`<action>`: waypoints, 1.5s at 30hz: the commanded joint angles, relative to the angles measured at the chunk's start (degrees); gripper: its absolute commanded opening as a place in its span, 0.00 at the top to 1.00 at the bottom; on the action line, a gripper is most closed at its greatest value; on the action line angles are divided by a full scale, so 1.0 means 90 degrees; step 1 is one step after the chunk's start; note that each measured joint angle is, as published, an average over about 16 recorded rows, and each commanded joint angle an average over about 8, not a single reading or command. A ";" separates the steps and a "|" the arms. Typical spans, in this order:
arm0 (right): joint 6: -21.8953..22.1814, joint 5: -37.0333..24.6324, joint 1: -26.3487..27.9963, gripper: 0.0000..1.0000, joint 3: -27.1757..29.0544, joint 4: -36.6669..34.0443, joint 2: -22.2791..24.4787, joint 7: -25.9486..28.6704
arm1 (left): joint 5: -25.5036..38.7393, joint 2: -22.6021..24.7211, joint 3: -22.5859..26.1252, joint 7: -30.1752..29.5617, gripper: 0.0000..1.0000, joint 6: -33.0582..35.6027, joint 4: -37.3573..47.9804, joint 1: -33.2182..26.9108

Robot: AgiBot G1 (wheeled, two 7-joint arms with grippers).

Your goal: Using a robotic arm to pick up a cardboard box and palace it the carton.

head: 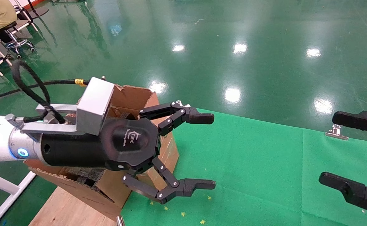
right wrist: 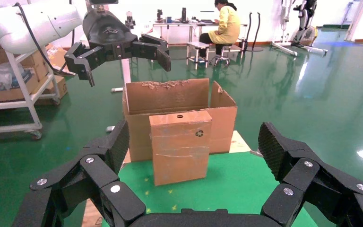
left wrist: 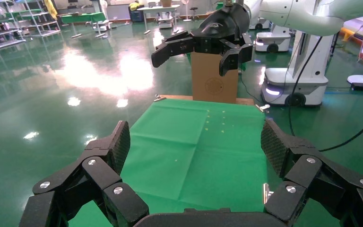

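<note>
The cardboard box (right wrist: pixel 179 146) stands upright on the green cloth (right wrist: pixel 236 189), close against the front wall of the carton (right wrist: pixel 170 97). It is taped, with a recycling mark and a round hole in its top face. The robotic arm's left gripper (head: pixel 204 151) hangs open and empty, higher than the carton (head: pixel 130 97), and partly hides the box in the head view. From the right wrist, that left gripper (right wrist: pixel 123 54) shows above the carton's rim. My right gripper (right wrist: pixel 196 142) is open and faces the box from across the cloth, well apart from it.
The green cloth (head: pixel 265 175) covers a wooden table whose bare edge (head: pixel 64 207) shows under the carton. Metal clips (head: pixel 337 131) pin the cloth's edges. Another tall brown box (left wrist: pixel 215 78) stands past the cloth's far end, below the right gripper (left wrist: pixel 191 61). A seated person (right wrist: pixel 227 23) is far off.
</note>
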 commanded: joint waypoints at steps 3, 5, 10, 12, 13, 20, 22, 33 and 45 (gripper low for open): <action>0.0000 0.0000 0.0000 0.00 0.0000 0.0000 0.0000 0.0000 | 0.0000 0.0000 0.0000 0.0000 0.00 0.0000 0.0000 0.0000; 0.0000 0.0000 0.0000 0.00 0.0000 0.0000 0.0000 0.0000 | 0.0000 0.0000 0.0000 0.0000 0.00 0.0000 0.0000 0.0000; 0.0000 0.0000 0.0000 0.00 0.0000 0.0000 0.0000 0.0000 | 0.0000 0.0000 0.0000 0.0000 0.00 0.0000 0.0000 0.0000; 0.0000 0.0000 0.0000 0.00 0.0000 0.0000 0.0000 0.0000 | 0.0000 0.0000 0.0000 0.0000 0.00 0.0000 0.0000 0.0000; 0.0000 0.0000 0.0000 0.02 0.0000 0.0000 0.0000 0.0000 | 0.0000 0.0000 0.0000 0.0000 0.00 0.0000 0.0000 0.0000; 0.0000 0.0000 0.0000 0.88 0.0000 0.0000 0.0000 0.0000 | 0.0000 0.0000 0.0000 0.0000 0.00 0.0000 0.0000 0.0000; 0.0000 0.0000 0.0000 1.00 0.0000 0.0000 0.0000 0.0000 | 0.0000 0.0000 0.0000 0.0000 0.00 0.0000 -0.0001 0.0000; 0.0000 0.0000 0.0000 1.00 0.0000 0.0000 0.0000 0.0000 | 0.0507 -0.0220 0.0163 -0.0355 0.00 -0.0146 -0.0019 -0.0247; 0.0000 0.0000 0.0000 1.00 0.0000 0.0000 0.0000 0.0000 | 0.2421 -0.0694 0.0887 -0.2523 0.00 -0.0766 -0.0286 -0.1109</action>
